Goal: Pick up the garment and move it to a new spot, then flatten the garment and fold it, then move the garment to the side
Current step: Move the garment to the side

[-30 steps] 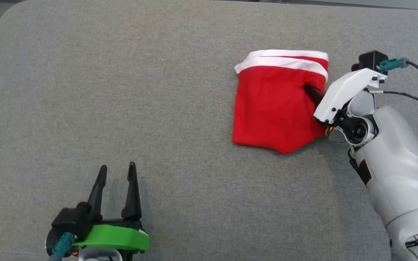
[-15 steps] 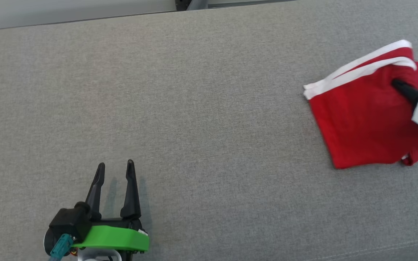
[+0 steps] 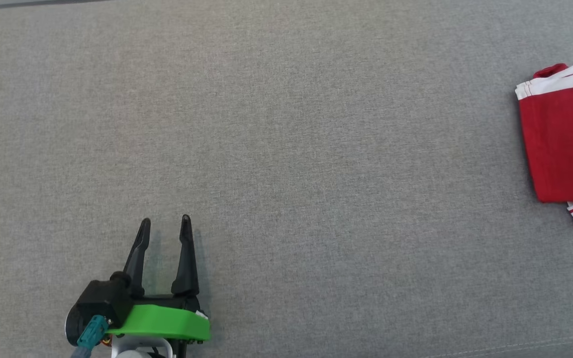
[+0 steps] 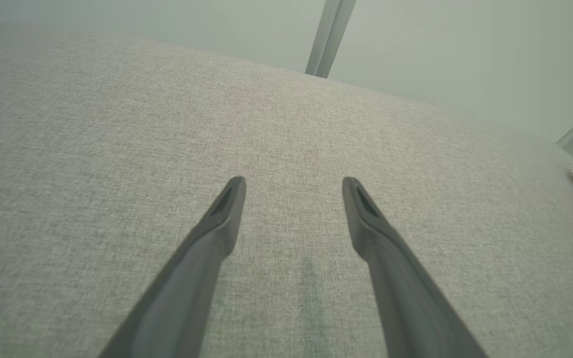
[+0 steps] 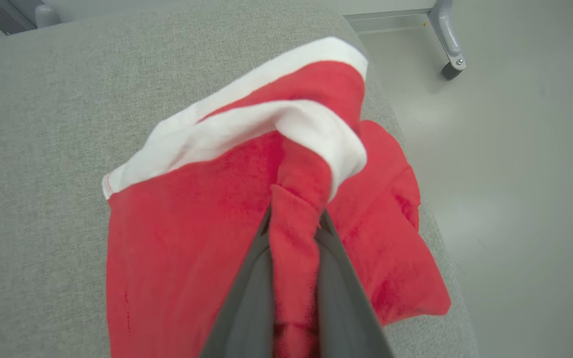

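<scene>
My right end effector (image 5: 294, 219) is clamped on a raised fold of the red garment (image 5: 182, 238), whose white band is bunched just beyond the fingertips. The garment lies on the grey counter (image 5: 43, 124) close to its rounded edge, with the floor (image 5: 515, 174) beyond. My left end effector (image 3: 164, 223) has its fingers apart and empty over bare counter, well apart from the garment at the head view's right edge.
</scene>
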